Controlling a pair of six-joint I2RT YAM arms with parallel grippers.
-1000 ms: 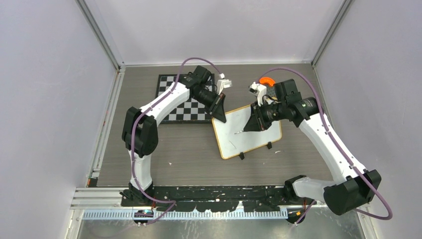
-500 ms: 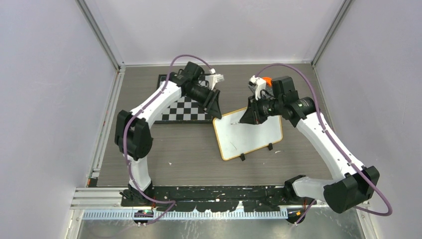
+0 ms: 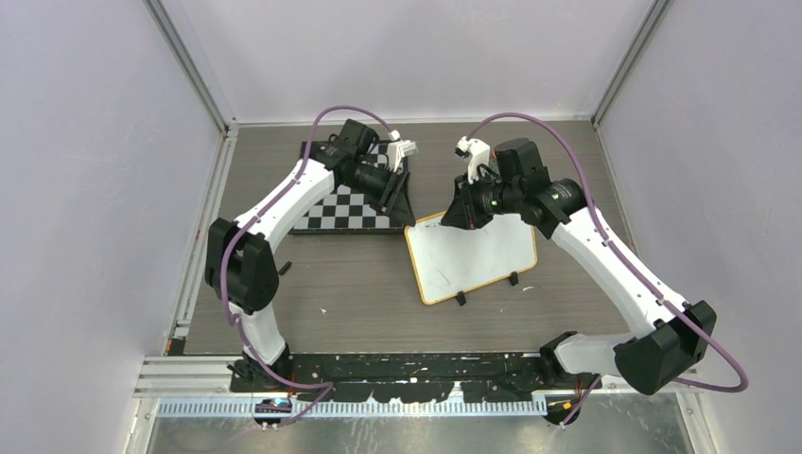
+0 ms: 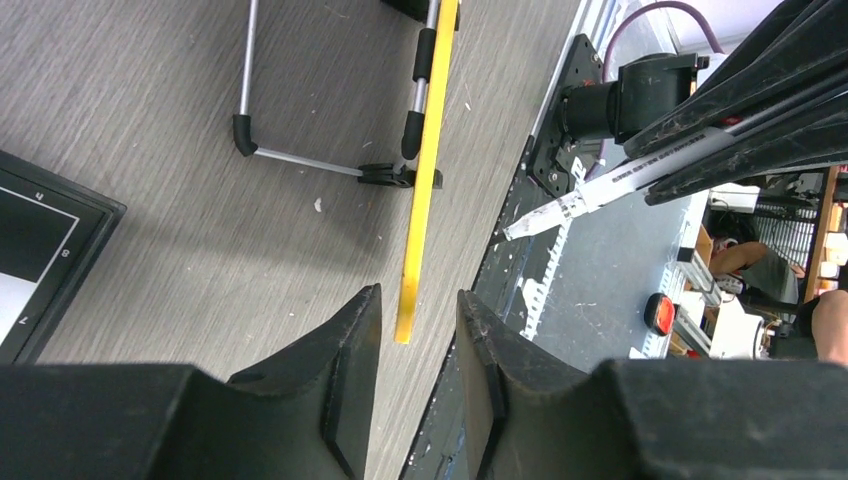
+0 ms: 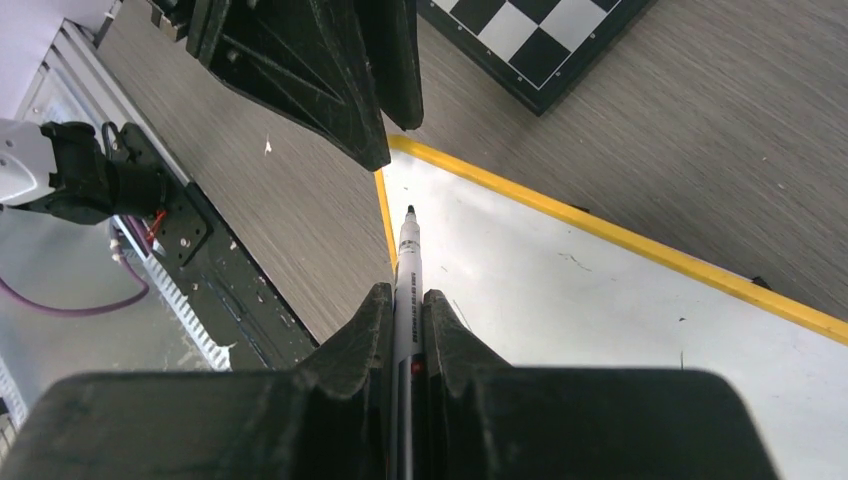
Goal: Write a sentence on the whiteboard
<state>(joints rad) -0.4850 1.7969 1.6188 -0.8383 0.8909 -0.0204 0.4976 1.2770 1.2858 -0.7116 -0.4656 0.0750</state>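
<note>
The whiteboard (image 3: 473,257), white with a yellow rim, stands tilted on black feet at mid-table. My right gripper (image 3: 452,214) is shut on a white marker (image 5: 408,262). The marker's black tip hovers over the board's far-left corner (image 5: 470,260). My left gripper (image 3: 404,203) is open at that same corner. In the left wrist view the board's yellow edge (image 4: 425,170) runs edge-on, and its end lies in the gap of my left gripper (image 4: 415,300) with space either side. The marker also shows there (image 4: 610,185).
The black-and-white chessboard (image 3: 350,203) lies flat left of the whiteboard, under my left arm; it also shows in the right wrist view (image 5: 545,40). The board's metal stand and feet (image 4: 300,160) rest on the grey wood table. The black base rail (image 3: 416,364) runs along the near edge.
My right gripper moved with the marker a little closer to the board's far-left corner. My left arm swung slightly back and left, staying by that corner.
</note>
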